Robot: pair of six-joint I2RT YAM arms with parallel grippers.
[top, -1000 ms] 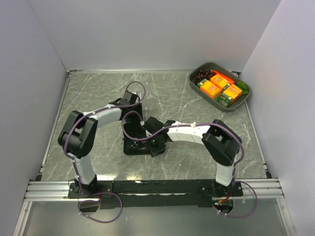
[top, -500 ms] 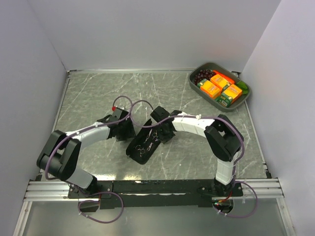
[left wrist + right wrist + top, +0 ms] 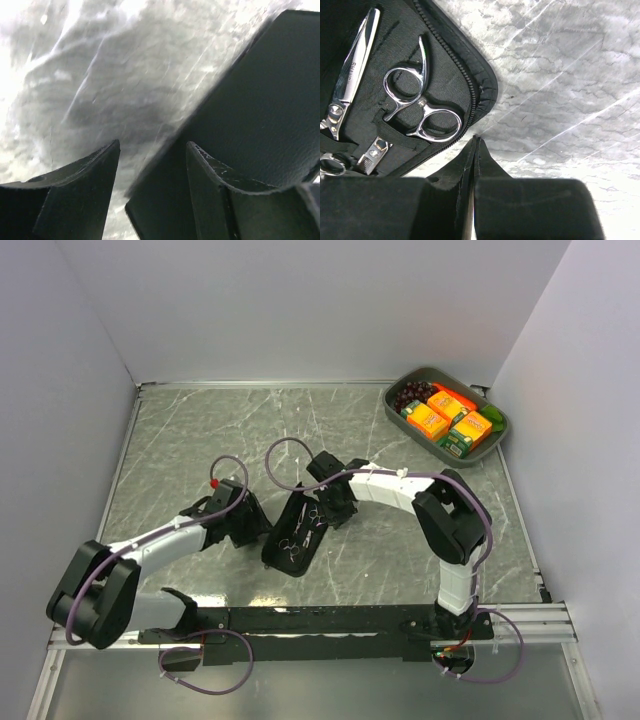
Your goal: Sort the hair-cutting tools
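Scissors (image 3: 422, 103) inside open case (image 3: 395, 35); right pincer (image 3: 475, 145) closed beside its edge.

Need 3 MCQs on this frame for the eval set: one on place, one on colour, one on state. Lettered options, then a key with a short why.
1. The scissors lie:
A) inside the open black zip case
B) underneath it
C) beside it, apart

2. Their ring handles are:
A) gold
B) silver
C) red

3. The right claw is:
A) wide open
B) shut
C) clamped on a scissor blade

Key:
1 A, the right wrist view shows them on the lining, inside the zip line.
2 B, the rings are shiny bare metal.
3 B, its fingers meet with no gap, just off the case edge.
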